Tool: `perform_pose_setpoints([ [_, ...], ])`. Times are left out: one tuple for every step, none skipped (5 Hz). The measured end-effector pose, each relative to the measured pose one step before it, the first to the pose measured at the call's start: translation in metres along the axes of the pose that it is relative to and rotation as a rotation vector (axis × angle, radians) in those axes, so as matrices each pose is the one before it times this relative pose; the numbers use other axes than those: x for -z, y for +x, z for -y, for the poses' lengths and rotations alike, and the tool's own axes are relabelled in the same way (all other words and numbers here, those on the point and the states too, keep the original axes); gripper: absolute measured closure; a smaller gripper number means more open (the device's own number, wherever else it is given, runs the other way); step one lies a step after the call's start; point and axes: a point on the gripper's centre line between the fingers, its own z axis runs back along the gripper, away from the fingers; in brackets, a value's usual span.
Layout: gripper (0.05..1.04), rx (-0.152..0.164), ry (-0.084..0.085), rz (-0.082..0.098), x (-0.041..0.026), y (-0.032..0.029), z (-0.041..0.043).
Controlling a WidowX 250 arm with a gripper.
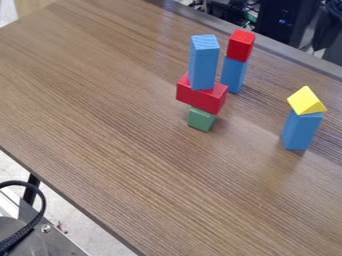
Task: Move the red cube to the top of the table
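The red cube [241, 45] rests on top of an upright blue block [234, 74] toward the back right of the wooden table [100, 95]. In front of it and slightly left, a longer red block [202, 95] lies across a small green block [201, 119], and a tall blue block [204, 62] stands on that red block.
At the right, a yellow triangular block [306, 101] sits on an upright blue block [302, 130]. A metal part with a black cable [41, 200] is at the lower left, beyond the table's edge. Dark equipment [286, 20] stands behind the far edge.
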Motion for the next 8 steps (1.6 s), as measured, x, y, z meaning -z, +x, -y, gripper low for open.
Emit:
perform_pose_setpoints([
  [0.083,0.001,-0.0063,-0.053,0.01877,-0.00501,0.00257],
  [0.083,-0.0343,0.0009,0.0006,-0.00406,-0.00047,-0.00901],
  [0.083,-0.0706,0.0053,0.009,-0.01072,-0.00393,-0.01764],
  [0.083,-0.0575,-0.0023,0.0595,-0.02432,-0.00079,-0.01384],
  [0.083,-0.1129,0.0003,0.0121,-0.00446,-0.00191,-0.01988],
  [0.083,-0.1637,0.0368,0.0749,-0.01089,0.00475,-0.03066],
  [0.083,-0.1083,0.0179,0.0491,-0.0012,0.00664,-0.01469],
  [0.083,-0.0447,0.0006,-0.0004,0.00173,0.00215,-0.01424],
])
